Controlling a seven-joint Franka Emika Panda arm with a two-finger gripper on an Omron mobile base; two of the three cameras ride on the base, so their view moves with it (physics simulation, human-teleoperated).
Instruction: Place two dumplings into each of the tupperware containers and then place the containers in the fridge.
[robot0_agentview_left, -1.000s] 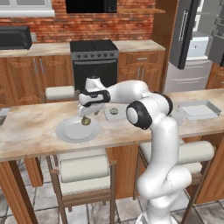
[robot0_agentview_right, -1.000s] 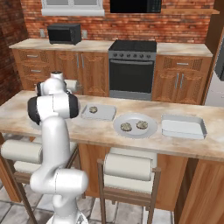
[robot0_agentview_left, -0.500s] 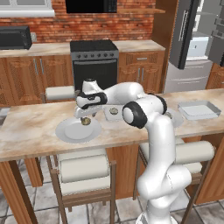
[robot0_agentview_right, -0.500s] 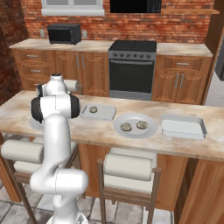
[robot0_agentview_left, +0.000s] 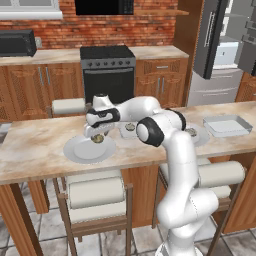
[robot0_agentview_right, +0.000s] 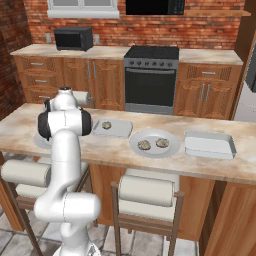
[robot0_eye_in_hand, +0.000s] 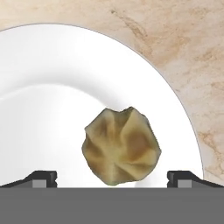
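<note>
Gripper spread wide, tips either side of one dumpling on round white plate. Beyond, on counter: tupperware container with one dumpling inside; second plate bearing two; farther container.

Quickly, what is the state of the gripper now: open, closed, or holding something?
Gripper: open, holding nothing; its fingers stand wide on either side of a small olive-tan speckled dumpling that lies on a round white plate.
</note>
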